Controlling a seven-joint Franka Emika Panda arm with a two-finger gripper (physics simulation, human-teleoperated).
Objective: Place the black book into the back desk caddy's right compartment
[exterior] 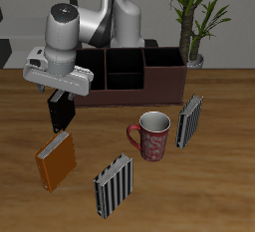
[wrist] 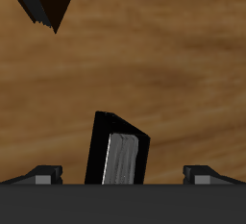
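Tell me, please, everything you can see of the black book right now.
The black book is a small, plain hardcover with a dark cover and pale page edges. It stands upright, in front of the back desk caddy and behind the orange book. The pincer sits directly over its top; the fingers are open and do not clamp it.
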